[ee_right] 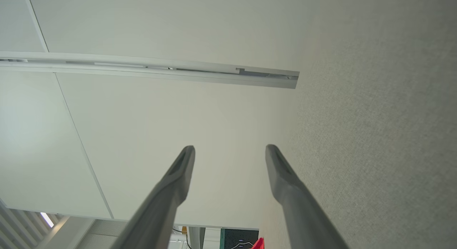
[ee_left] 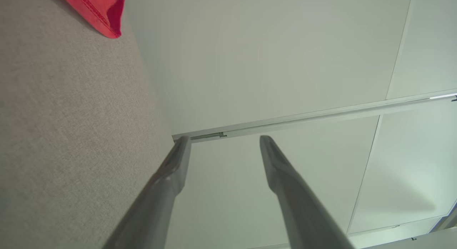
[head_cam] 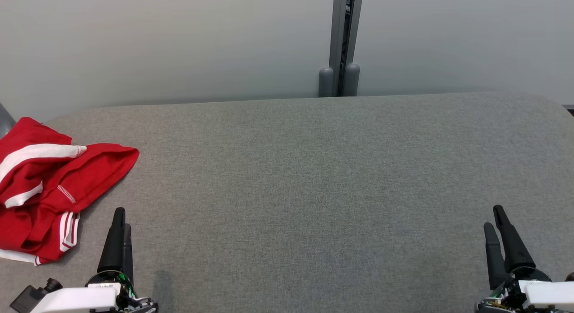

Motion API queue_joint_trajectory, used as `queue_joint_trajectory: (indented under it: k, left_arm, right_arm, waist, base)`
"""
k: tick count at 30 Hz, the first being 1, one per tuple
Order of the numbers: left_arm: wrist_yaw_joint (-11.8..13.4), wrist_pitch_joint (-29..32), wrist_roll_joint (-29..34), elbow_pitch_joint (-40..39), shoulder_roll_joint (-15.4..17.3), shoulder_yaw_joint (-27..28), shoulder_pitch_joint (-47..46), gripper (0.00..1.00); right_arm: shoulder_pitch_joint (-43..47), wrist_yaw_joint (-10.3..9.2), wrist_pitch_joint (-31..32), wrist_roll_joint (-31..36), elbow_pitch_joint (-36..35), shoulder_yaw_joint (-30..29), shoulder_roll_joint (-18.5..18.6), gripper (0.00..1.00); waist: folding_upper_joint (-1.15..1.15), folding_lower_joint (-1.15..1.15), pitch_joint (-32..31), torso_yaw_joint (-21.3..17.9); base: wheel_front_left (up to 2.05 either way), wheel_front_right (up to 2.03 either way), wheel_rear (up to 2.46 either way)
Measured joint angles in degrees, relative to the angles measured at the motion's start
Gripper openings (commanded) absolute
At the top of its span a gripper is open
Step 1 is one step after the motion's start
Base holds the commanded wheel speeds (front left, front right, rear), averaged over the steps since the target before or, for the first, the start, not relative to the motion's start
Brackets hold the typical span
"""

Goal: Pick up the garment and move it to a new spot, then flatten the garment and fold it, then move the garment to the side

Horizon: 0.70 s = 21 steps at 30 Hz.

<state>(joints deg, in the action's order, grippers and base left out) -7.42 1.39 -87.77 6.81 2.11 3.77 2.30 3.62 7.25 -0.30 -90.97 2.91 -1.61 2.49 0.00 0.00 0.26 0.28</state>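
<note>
Fingers (head_cam: 115, 245) of left gripper (head_cam: 122, 218) and right gripper (head_cam: 493, 216): held apart, empty. Red garment (head_cam: 49, 187): crumpled at left edge of desk (head_cam: 314, 192), near left gripper. Step judged: pick-up, not yet begun. Next: a fold must be reached and pinched.

You have the garment (head_cam: 45, 187) on the counter (head_cam: 314, 178) at its far left, with the left gripper (head_cam: 123, 218) and its jaws just right of it. The right gripper (head_cam: 493, 216) sits well apart at the near right, and a post (head_cam: 343, 44) stands behind the counter.
</note>
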Motion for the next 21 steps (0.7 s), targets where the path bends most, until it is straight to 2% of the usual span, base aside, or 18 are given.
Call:
queue_joint_trajectory:
  k: [16,21]
  left_arm:
    - [0.0,-3.5,13.6,-0.9,0.2,-0.4,-1.4,1.0]
    - [0.7,-4.5,20.5,-1.1,0.2,-0.3,-1.6,1.0]
  right_arm:
    - [-2.1,0.0,-3.7,8.3,-0.9,2.1,1.9,1.0]
    - [-2.3,0.0,-4.5,13.1,-1.2,2.5,2.2,1.0]
  waist:
    - [0.0,0.0,0.0,0.0]
    - [0.0,0.0,0.1,0.1]
  base:
    - [0.0,0.0,0.0]
    - [0.0,0.0,0.0]
